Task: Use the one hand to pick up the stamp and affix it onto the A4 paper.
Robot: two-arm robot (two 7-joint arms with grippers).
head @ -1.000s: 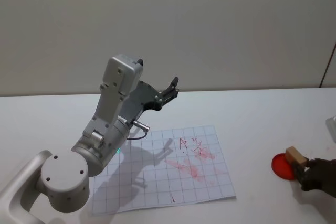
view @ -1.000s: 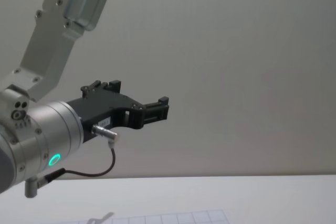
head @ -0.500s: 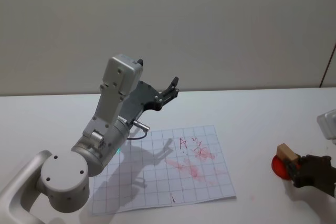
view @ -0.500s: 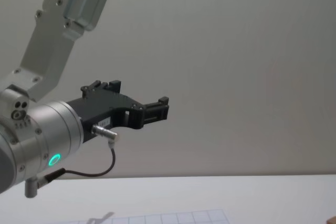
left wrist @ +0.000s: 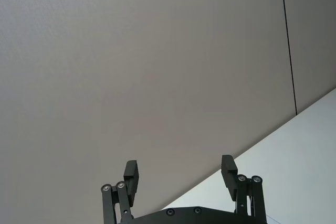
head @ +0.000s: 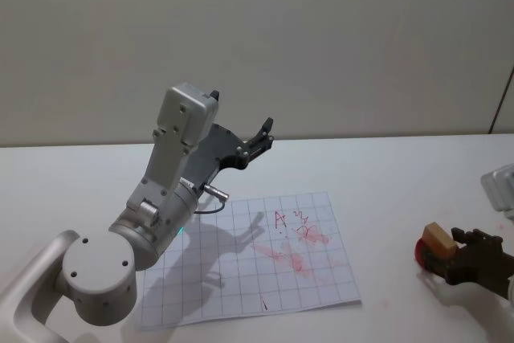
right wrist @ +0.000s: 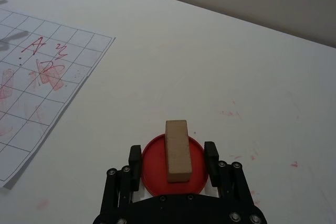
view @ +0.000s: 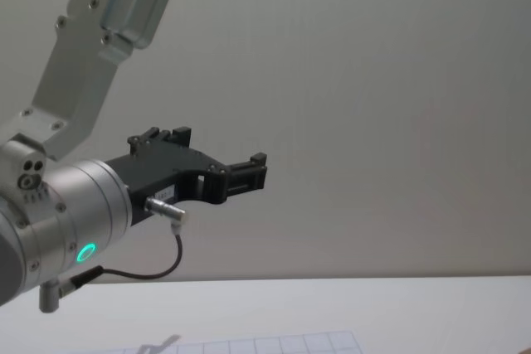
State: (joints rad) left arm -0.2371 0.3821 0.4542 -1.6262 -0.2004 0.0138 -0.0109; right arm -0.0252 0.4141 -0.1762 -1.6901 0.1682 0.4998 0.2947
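Right claw (right wrist: 174, 157) astride stamp (right wrist: 176, 149) (paper (right wrist: 31, 85) well apart)

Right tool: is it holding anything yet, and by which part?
Nothing is gripped. The right tool is open, its fingers on either side of the wooden stamp, which stands on the red ink pad, gaps showing on both sides. The left tool is raised, open and empty.

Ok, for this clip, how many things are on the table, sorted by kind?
Paper sheet: 1
Red ink pad: 1
Wooden stamp: 1, standing on the ink pad, between the open fingers of the right gripper
Total: 3
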